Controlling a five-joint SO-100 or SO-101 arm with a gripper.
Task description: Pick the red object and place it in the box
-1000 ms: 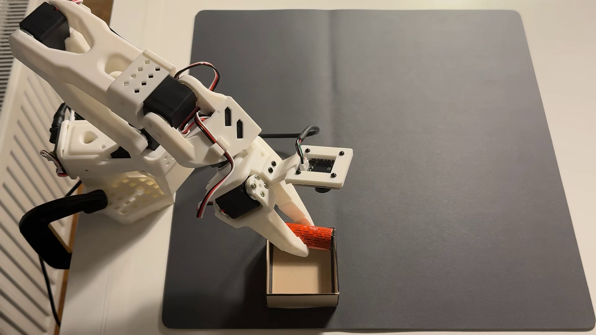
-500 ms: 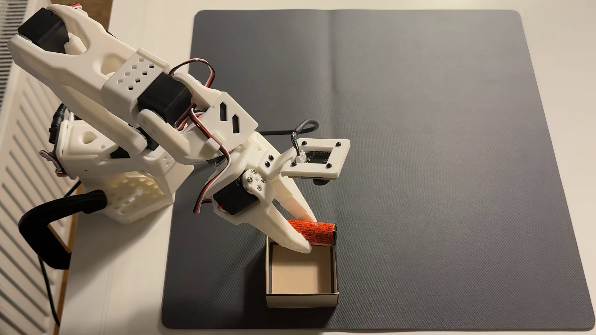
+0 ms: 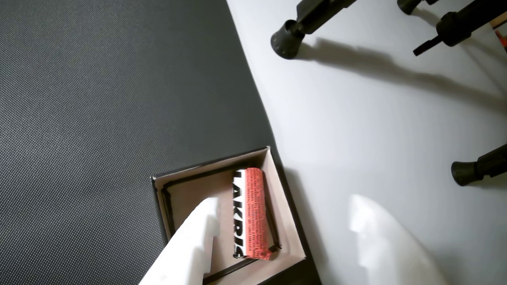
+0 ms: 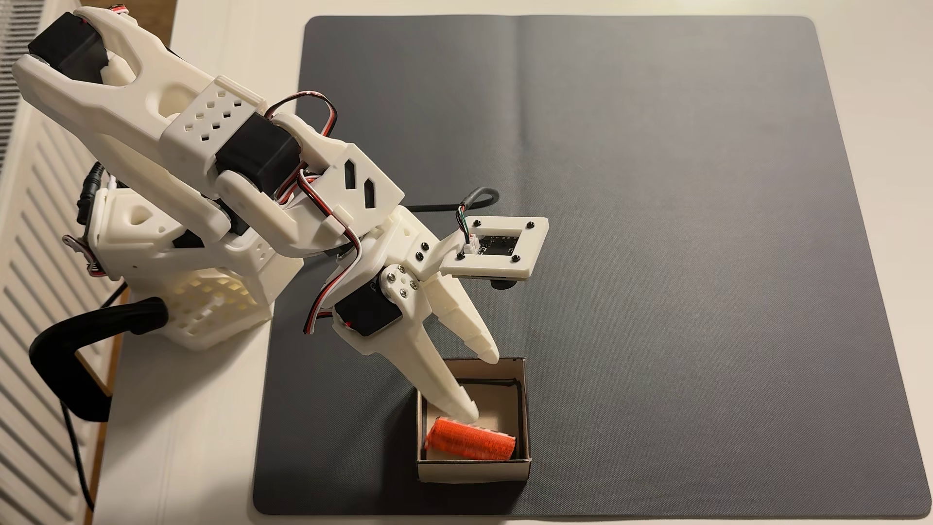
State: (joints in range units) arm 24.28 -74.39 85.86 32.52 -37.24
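Observation:
The red object (image 4: 472,440), an orange-red cylinder with black print, lies on its side on the floor of the box (image 4: 473,470), against the front wall in the fixed view. The box is a small open cardboard one on the dark mat. My white gripper (image 4: 484,387) hangs open over the box's back half, one fingertip above the cylinder, the other at the back rim. In the wrist view the red object (image 3: 255,213) rests free inside the box (image 3: 287,221), and the gripper (image 3: 283,204) is spread wide with nothing between its fingers.
A dark grey mat (image 4: 681,252) covers most of the white table. The arm's base (image 4: 202,282) and a black clamp (image 4: 75,363) stand at the left edge. Black tripod feet (image 3: 287,39) stand on the white table past the mat in the wrist view.
The gripper opened and let go of the red object, which dropped from the back rim onto the box floor. The arm itself barely moved.

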